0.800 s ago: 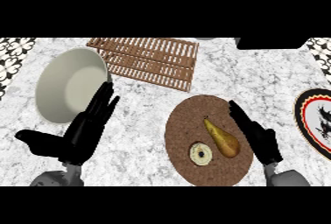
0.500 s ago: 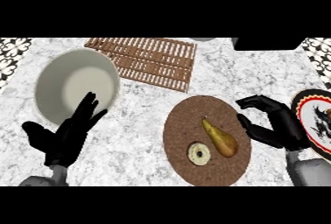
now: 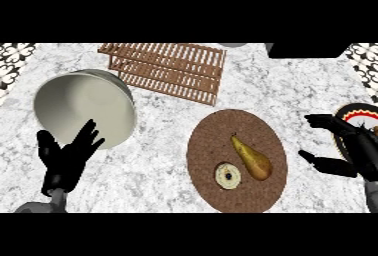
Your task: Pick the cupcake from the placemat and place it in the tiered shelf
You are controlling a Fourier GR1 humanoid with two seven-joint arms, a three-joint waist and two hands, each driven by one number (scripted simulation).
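Cupcake [image 3: 229,175]: near side of mat [image 3: 214,135], just left of pear [image 3: 252,159].
Handling: light, crushable, I judge; I'd take its sides.
My right hand [image 3: 359,149]: spread open, empty, right of mat.
My left hand [image 3: 65,161]: open, empty, by bowl [image 3: 81,107].

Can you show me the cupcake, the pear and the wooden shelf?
cupcake [image 3: 228,175], head view, middle of its pale round top.
pear [image 3: 255,164], head view, on its fat lower half.
wooden shelf [image 3: 168,70], head view, on its slats.

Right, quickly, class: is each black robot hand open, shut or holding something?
Black left hand: open, fingers straight, holding nothing.
Black right hand: open, fingers spread, holding nothing.
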